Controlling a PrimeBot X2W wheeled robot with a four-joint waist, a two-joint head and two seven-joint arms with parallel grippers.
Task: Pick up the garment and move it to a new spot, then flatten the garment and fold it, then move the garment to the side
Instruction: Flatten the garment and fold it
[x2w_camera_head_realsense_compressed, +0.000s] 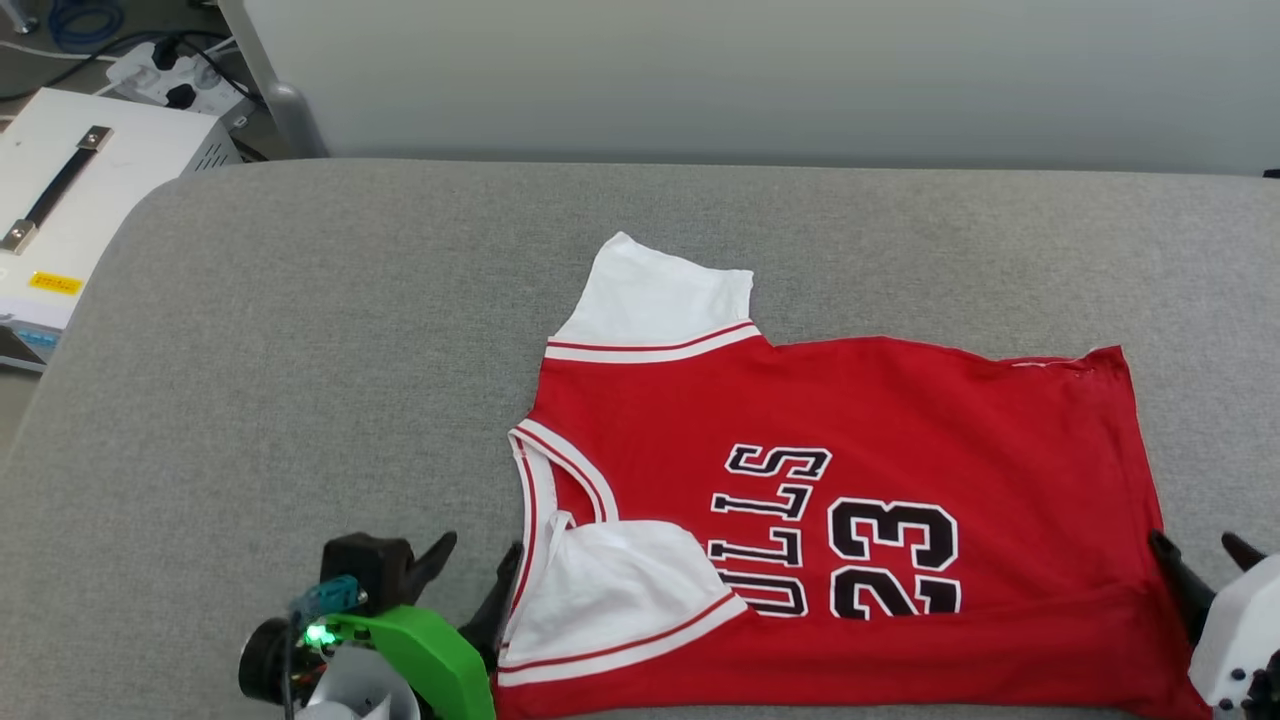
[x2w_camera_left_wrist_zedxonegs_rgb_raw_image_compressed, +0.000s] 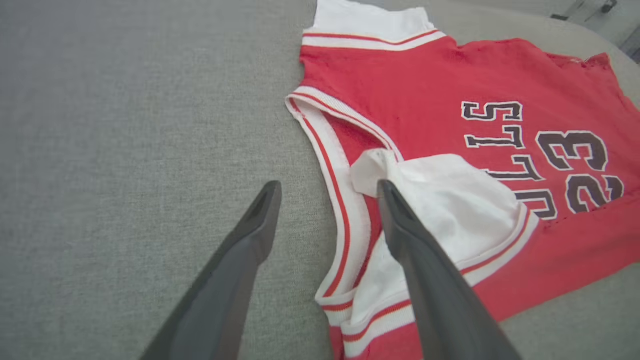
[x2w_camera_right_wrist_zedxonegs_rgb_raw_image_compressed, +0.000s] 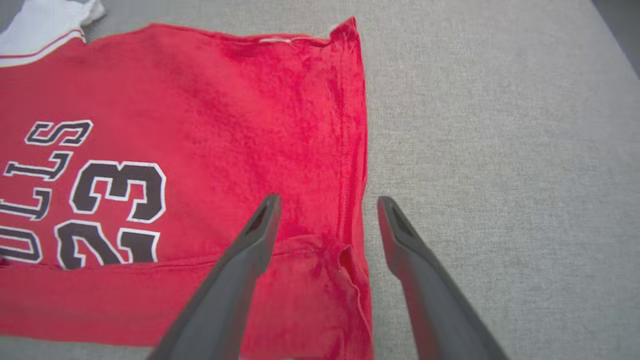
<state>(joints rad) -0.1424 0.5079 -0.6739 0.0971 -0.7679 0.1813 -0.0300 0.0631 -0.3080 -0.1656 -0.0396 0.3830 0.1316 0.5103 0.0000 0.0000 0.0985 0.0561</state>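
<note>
The garment (x2w_camera_head_realsense_compressed: 900, 420), a small red jersey-style T-shirt with "BULLS" and "23" in black, white-outlined print, lies flat on the grey fabric worktop (x2w_camera_head_realsense_compressed: 300, 350), at the near edge just in front of the robot. Its long axis runs across the head view: the striped collar (x2w_camera_left_wrist_zedxonegs_rgb_raw_image_compressed: 327, 167) points to the robot's left and the hem (x2w_camera_right_wrist_zedxonegs_rgb_raw_image_compressed: 352, 130) to its right. The near sleeve (x2w_camera_left_wrist_zedxonegs_rgb_raw_image_compressed: 450, 200) is folded in over the chest. A strip of red along the near side is turned up over the bottom of the lettering. The far sleeve (x2w_camera_head_realsense_compressed: 655, 290) is not yet tucked and sticks out away from the robot, so the fold looks partly done. The left tool (x2w_camera_left_wrist_zedxonegs_rgb_raw_image_compressed: 328, 187) sits at the collar end, wide open and holding nothing. One finger is over bare worktop and the other over the white of the near sleeve, with the collar trim in the gap between them. The tips do not touch the cloth. The right tool (x2w_camera_right_wrist_zedxonegs_rgb_raw_image_compressed: 328, 200) sits at the hem end, also wide open and empty. It straddles the hem's edge close to the near corner, with one finger over red cloth and the other over worktop. The shirt thus lies between the two tools, one at each end of its near long edge, and neither arm is markedly nearer. The likely next move is a two-handed pinch of the far edge, folded back towards the robot. Beyond the worktop's left corner stands a white box (x2w_camera_head_realsense_compressed: 140, 160) with a black handle.
</note>
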